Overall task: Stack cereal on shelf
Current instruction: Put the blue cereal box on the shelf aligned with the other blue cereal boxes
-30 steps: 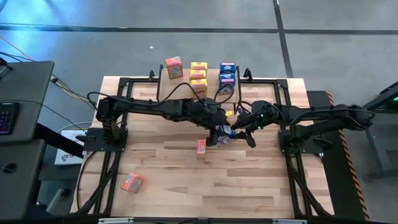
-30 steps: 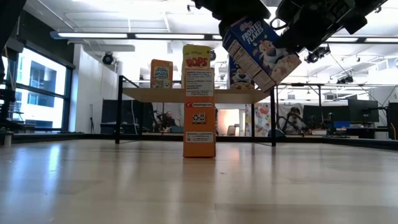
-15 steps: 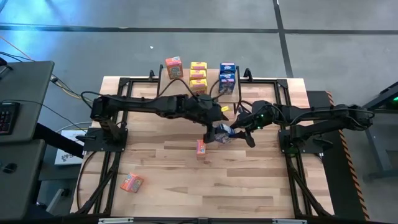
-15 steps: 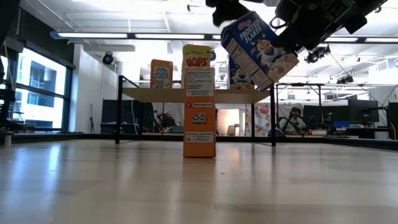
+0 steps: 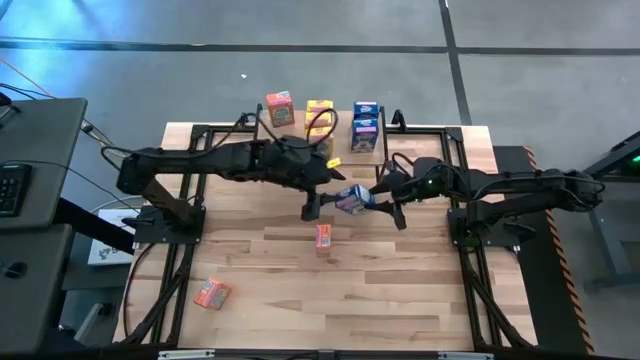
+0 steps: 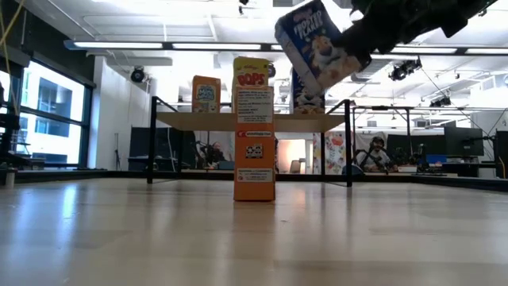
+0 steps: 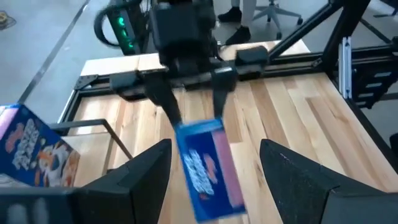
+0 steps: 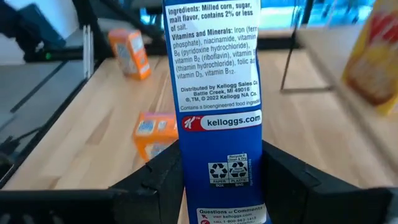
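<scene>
Cereal, the small blue cardboard box (image 5: 351, 199), sits pinched in your right gripper (image 5: 372, 200) fingers, left gripper (image 5: 313, 206) fingers spread empty; level it before reaching the wooden shelf (image 5: 342, 128).

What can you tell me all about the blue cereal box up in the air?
The blue cereal box is a small cardboard Frosted Flakes box with a cartoon tiger on its front and white printed ingredients on one side. It hangs tilted above the table, clear of the wood, in front of the shelf. The right gripper is shut on one end. The left gripper is open beside it, not touching.
</scene>
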Controlling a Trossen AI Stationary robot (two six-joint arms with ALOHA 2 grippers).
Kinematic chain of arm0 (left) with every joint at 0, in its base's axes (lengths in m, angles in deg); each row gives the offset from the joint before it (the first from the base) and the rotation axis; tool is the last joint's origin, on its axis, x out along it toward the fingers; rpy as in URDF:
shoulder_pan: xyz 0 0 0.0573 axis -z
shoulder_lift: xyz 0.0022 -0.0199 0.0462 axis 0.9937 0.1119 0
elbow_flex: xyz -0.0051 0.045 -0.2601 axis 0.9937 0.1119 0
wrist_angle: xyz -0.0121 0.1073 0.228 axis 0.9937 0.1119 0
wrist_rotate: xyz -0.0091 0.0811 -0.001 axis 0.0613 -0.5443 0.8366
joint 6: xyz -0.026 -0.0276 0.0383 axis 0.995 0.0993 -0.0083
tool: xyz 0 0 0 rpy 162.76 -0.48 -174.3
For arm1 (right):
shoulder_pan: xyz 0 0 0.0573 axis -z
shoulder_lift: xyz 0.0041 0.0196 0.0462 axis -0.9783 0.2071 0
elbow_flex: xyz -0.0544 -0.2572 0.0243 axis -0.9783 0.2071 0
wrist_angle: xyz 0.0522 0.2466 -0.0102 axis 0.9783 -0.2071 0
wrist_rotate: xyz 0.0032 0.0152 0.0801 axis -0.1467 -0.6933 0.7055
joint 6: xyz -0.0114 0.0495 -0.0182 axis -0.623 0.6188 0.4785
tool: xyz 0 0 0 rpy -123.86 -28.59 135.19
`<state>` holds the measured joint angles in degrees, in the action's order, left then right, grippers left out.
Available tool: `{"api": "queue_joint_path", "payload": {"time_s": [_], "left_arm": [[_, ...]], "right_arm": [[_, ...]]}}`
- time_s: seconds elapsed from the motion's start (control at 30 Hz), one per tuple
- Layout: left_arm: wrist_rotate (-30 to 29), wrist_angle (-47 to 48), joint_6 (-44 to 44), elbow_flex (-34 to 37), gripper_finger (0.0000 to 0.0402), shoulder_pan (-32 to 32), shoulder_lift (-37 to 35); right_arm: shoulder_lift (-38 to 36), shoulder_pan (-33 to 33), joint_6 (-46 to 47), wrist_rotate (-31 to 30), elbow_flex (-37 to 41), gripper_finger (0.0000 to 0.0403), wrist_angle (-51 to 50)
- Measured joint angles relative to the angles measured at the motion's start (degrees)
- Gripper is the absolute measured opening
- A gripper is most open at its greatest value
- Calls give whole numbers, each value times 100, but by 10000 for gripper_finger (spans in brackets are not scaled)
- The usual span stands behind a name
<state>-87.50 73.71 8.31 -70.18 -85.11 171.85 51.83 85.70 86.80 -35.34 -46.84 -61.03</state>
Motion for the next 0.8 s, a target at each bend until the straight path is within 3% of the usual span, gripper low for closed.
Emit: {"api": "queue_joint_path", "payload": {"time_s": [0.4,0.8], "left_arm": [[-109,-627,329,1385,237,0,-1019],[-107,-1464,879,2721,237,7,-1870]], "right_arm": [[-612,677,-909,200,0,169,1009],[-1077,1874,-1187,1176,144,169,1501]]}}
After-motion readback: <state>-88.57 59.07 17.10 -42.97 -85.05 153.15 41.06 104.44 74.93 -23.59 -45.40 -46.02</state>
